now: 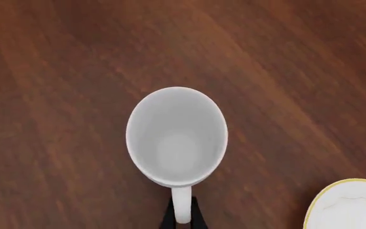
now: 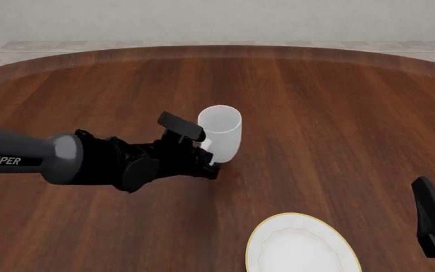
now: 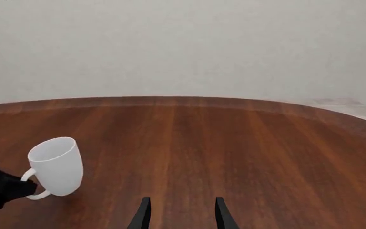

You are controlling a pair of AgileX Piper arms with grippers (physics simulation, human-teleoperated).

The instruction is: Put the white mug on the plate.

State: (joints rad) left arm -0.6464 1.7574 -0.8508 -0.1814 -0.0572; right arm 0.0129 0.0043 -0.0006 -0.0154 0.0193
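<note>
Grasp step in hand. Left gripper [image 2: 208,161] has its fingers pinched on the loop handle of the white mug [image 2: 220,134], mid-table [image 2: 338,102], well apart from the plate [image 2: 302,247]. Right gripper [image 3: 179,212]: fingers apart, idle. Next, probably: lift, carry over plate.

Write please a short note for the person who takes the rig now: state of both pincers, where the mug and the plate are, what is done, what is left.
Left pincer: shut on the handle of the white mug. In the right wrist view the mug looks tilted and off the table, but a full lift cannot be confirmed.
Right pincer: open, holds nothing, at the near right edge of the front view.
Plate: on the table, near side, to the right of the mug, nothing on it.
Done: mug grasped by the handle.
Left: carry the mug over the plate, set it down upright, open the left pincer.
</note>
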